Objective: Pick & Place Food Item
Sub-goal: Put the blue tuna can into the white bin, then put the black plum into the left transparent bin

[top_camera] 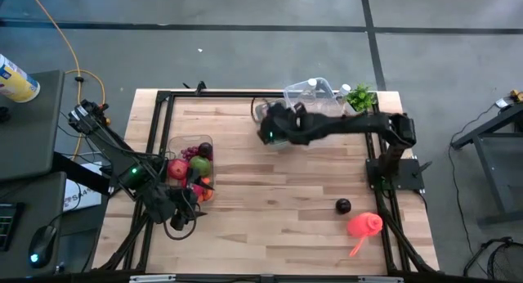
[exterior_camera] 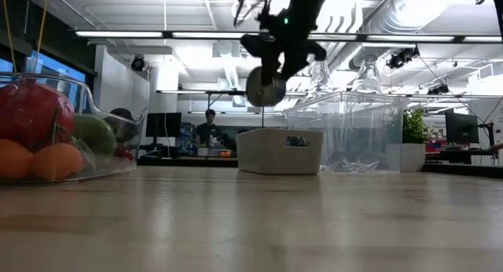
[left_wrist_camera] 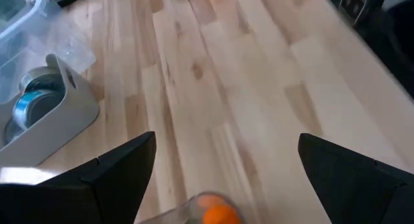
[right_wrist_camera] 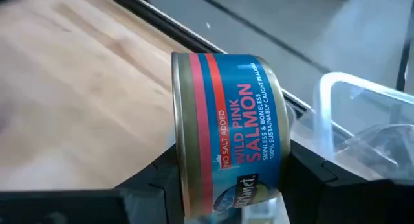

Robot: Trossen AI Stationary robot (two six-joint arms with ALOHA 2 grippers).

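Where it hangs: while clamped between the right gripper's [right_wrist_camera: 223, 185] dark fingers, the salmon can [right_wrist_camera: 226, 130] is lifted clear of the table [top_camera: 286, 185], above its far edge, over the white bin [exterior_camera: 280, 151].
Can: short metal cylinder, silvery rims, glossy blue paper band with red stripes, held on its side.
Label: pinkish-red lettering "WILD PINK SALMON", white "NO SALT ADDED", "SKINLESS & BONELESS"; a smaller line I cannot read in full.
Right gripper: closed on the can's flat ends.
Left gripper [left_wrist_camera: 223, 179]: fingers spread wide, holding nothing, near the table's left edge beside the fruit bowl [top_camera: 192, 164].
Table: pale butcher-block planks, visible grain, black metal frame.
Bin: matte white plastic, rounded corners, another tin [left_wrist_camera: 35, 104] lying inside.
Clear container [exterior_camera: 346, 134]: thin see-through plastic, just beside the bin at the far edge.
Bowl: clear, rounded, piled with smooth red, green and orange fruit.
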